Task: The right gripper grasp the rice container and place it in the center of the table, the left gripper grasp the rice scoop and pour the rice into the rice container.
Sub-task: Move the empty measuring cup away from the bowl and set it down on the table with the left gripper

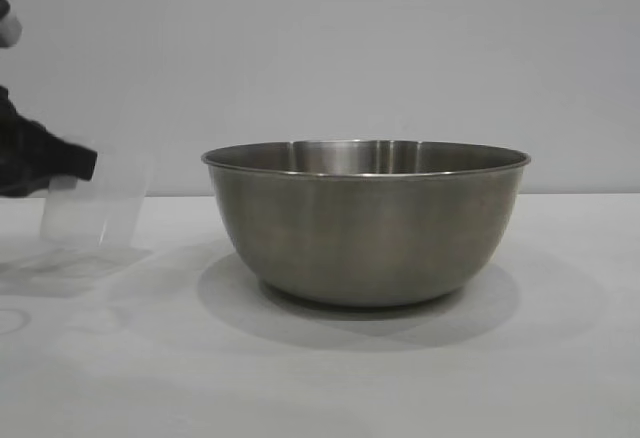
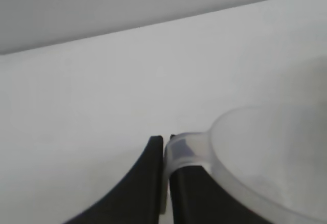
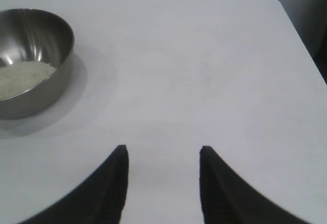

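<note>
2 grippers: left gripper clamps the rice scoop's handle beside the rice container; right gripper gapes.

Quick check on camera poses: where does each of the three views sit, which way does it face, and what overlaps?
Exterior: level with the table, side-on to the rice container; left gripper at the picture's left edge holds the rice scoop.
Left wrist: on the left arm, looking along its fingers, which clamp the scoop's handle, out over the tabletop.
Right wrist: above the table, looking down past the open, empty right gripper toward the container holding the rice.
Shared: exterior and right wrist both show the container; exterior and left wrist both show the scoop.
</note>
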You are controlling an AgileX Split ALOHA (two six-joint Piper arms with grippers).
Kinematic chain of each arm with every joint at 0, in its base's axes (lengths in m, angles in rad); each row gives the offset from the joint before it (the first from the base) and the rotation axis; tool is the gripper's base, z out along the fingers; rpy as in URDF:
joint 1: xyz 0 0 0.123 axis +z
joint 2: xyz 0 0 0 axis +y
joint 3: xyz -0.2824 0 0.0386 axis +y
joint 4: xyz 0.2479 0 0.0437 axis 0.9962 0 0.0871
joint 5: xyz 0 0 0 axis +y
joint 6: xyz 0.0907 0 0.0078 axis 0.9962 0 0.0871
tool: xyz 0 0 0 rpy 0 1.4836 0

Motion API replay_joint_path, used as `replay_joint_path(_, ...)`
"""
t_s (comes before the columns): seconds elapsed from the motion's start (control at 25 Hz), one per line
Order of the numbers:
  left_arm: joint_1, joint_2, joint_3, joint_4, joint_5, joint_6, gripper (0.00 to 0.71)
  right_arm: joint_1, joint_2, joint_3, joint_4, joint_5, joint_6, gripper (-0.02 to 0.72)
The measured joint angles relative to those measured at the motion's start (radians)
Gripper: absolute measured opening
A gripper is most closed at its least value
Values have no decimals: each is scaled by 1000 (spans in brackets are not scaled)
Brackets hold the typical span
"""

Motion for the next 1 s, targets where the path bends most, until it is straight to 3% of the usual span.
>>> replay_joint_path(0.28,0,22,32,0,-4,-15,0,0,0,0,2,0,0,295)
replay_joint_path(0.48,2,22,81,0,-4,-16,157,0,0,0,2,0,0,295)
replay_joint_path(0.64,2,-25,118,-7,-4,-40,153,0,0,0,2,0,0,295)
replay_joint_path(0.72,2,-69,134,-45,-4,-56,192,2,0,0,2,0,0,295)
replay_joint_path(0.84,4,-111,148,-155,-5,-105,178,8,0,0,2,0,0,295)
replay_joint_path(0.92,28,-127,149,-171,-5,-114,178,10,0,0,4,0,0,295)
replay_joint_path(1.0,82,-133,144,-122,-5,-121,178,10,0,0,4,0,0,295)
